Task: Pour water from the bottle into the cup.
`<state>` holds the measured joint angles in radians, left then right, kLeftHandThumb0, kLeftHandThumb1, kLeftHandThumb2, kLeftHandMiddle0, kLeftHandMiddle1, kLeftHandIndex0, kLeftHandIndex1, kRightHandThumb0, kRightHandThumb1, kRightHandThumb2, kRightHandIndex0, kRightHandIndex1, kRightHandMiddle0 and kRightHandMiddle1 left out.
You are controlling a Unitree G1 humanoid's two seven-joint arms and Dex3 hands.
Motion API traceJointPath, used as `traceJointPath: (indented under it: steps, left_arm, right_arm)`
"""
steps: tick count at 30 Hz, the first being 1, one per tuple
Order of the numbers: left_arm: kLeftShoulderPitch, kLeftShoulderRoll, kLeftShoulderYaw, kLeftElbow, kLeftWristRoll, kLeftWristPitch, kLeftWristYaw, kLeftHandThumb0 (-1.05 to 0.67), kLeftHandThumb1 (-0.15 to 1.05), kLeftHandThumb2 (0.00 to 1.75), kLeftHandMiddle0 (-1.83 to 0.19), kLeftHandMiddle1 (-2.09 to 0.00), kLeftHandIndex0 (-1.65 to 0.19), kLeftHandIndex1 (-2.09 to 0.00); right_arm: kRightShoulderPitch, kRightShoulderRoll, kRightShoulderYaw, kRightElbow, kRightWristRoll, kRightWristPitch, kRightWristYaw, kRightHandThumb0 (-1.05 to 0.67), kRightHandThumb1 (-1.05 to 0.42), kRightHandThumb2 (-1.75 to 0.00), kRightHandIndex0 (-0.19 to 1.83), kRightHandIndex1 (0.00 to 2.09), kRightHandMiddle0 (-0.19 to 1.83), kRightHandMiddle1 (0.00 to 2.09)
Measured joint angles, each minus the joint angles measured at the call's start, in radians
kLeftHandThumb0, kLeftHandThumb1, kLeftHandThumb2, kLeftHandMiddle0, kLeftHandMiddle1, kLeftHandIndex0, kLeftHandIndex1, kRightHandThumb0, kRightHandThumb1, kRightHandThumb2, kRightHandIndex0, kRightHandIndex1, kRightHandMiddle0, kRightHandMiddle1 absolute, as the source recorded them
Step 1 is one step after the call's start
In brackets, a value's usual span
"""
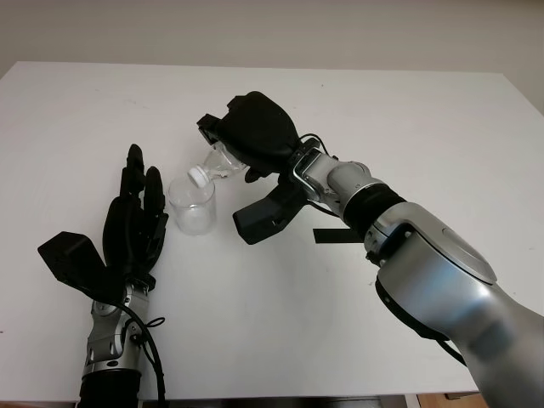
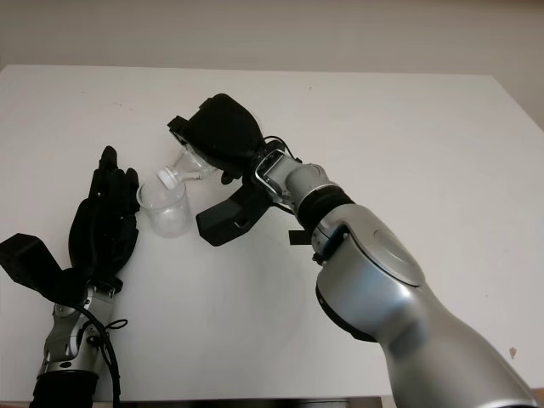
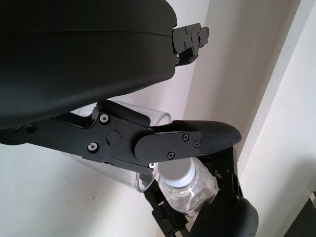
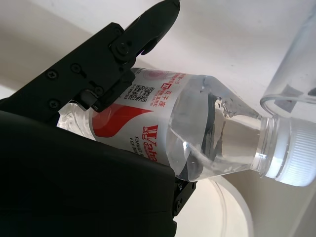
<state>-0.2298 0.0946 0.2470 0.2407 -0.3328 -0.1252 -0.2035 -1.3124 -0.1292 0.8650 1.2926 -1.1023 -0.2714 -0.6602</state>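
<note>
A clear plastic cup [image 1: 192, 208] stands on the white table [image 1: 408, 110] left of centre. My right hand [image 1: 228, 143] is shut on a small clear water bottle [image 1: 218, 163] with a red and white label [image 4: 133, 123]. The bottle is tilted, neck down toward the cup. Its white cap [image 1: 198, 177] is on and hangs just over the cup's rim [image 4: 291, 94]. Water sits in the bottle's neck [image 4: 217, 133]. My left hand [image 1: 140, 200] is open and stands upright close beside the cup's left side. Seen from my left wrist, one of its fingers [image 3: 197, 140] crosses in front of the cup [image 3: 160, 118] and the bottle [image 3: 190, 190].
The table's far edge [image 1: 255, 68] meets a pale wall. The right forearm [image 1: 425, 255] stretches across the table's right half, with its black wrist camera mount [image 1: 268, 214] just right of the cup. Bare table surface lies in front of the cup.
</note>
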Motion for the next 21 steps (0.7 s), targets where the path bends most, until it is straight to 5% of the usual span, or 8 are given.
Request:
traceJointPath:
  steps: [21]
  left_arm:
    - [0.000,0.000,-0.002,0.014,0.007,-0.010,-0.003,-0.75,1.05,0.46,0.18,-0.06,0.16,-0.06]
  right_arm:
    - [0.000,0.006,0.030,0.001,-0.014,0.042,-0.086,-0.41,-0.95,-0.05,1.03,2.09,0.36,1.92]
